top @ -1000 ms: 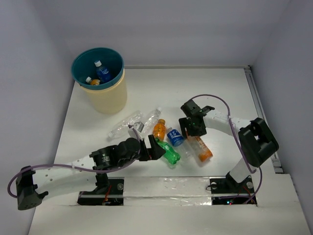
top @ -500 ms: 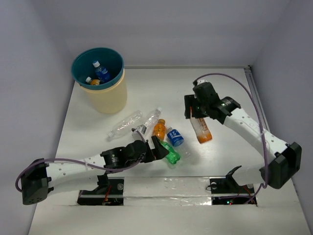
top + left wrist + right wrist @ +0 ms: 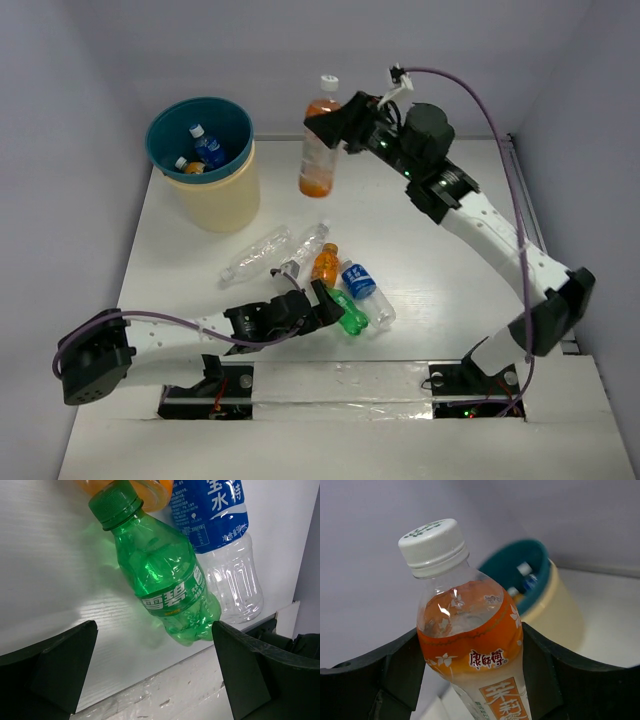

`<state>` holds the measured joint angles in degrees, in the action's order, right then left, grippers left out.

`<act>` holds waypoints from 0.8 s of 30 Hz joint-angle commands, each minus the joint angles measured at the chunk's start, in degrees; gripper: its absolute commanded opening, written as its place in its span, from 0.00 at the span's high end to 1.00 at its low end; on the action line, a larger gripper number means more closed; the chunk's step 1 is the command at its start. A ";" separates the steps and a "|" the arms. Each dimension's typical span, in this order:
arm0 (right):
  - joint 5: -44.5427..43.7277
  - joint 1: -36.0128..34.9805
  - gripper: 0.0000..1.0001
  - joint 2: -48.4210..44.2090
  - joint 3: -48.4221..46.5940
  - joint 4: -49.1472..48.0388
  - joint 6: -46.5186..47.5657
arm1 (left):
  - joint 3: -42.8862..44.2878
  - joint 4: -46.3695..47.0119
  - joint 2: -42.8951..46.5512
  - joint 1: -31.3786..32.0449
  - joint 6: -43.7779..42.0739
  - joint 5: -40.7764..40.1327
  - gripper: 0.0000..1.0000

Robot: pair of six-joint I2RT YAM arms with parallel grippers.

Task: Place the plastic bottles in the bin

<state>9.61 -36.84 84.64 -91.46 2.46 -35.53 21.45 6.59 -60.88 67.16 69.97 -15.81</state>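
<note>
both arms are built of white links joined by black cylindrical joints. the left arm [image 3: 170,335] and the right arm [image 3: 495,230] each carry a thin purple cable [image 3: 478,92] that runs in a loose arc beside the links. the bases [image 3: 205,392] are black blocks. the left gripper [image 3: 328,305] has dark, matte, wedge-shaped fingers [image 3: 55,667].

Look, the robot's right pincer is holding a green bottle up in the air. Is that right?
Not quite. The right pincer holds an orange bottle with a white cap, not a green one, up in the air; the right wrist view shows it. The green bottle lies on the table between the fingers of the open left pincer.
</note>
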 commanded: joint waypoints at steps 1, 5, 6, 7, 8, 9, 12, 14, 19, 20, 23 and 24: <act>0.43 -2.09 0.40 7.53 -6.43 -24.23 -12.78 | -0.97 4.65 -1.25 0.34 1.92 -2.03 0.01; -7.83 -3.24 0.40 19.39 -17.85 -29.44 -16.49 | -1.85 8.60 -4.59 0.34 1.92 -0.63 0.01; -8.63 -3.24 0.40 24.73 -23.27 -30.57 -18.16 | -2.38 9.22 -5.03 0.34 2.01 -0.36 0.01; -8.99 -3.24 0.40 27.31 -25.85 -31.45 -21.04 | -2.47 9.75 -5.38 0.34 2.01 -0.18 0.01; -9.43 -3.76 0.39 29.68 -28.57 -31.90 -21.94 | -2.73 10.54 -5.82 0.34 1.92 -0.18 0.01; -11.43 -3.77 0.39 34.49 -34.78 -30.86 -22.74 | -3.17 10.90 -6.00 0.34 1.92 -0.18 0.01; -16.01 -5.87 0.38 41.20 -44.83 -27.09 -22.75 | -4.66 13.88 -5.48 0.34 1.83 0.17 0.01; -19.25 -6.75 0.38 46.47 -52.39 -25.15 -21.34 | -5.37 15.38 -4.86 0.34 1.83 0.17 0.01; -22.52 -7.98 0.34 53.08 -59.19 -21.97 -17.22 | -5.63 14.42 -4.51 0.34 1.74 -0.36 0.01; -23.14 -8.59 0.31 53.08 -57.62 -22.06 -16.34 | -5.72 14.33 -4.25 0.34 1.92 -0.45 0.01; -23.58 -9.82 0.28 53.17 -56.11 -21.44 -12.99 | -5.98 14.07 -4.07 0.34 2.27 -0.71 0.01; -23.23 -10.35 0.25 53.69 -56.28 -20.83 -12.20 | -5.81 13.98 -4.07 0.34 2.27 -0.71 0.01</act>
<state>-11.25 -45.63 139.02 -146.52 -16.93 -52.03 16.49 20.25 -65.82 67.16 72.03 -15.64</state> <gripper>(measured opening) 0.745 0.990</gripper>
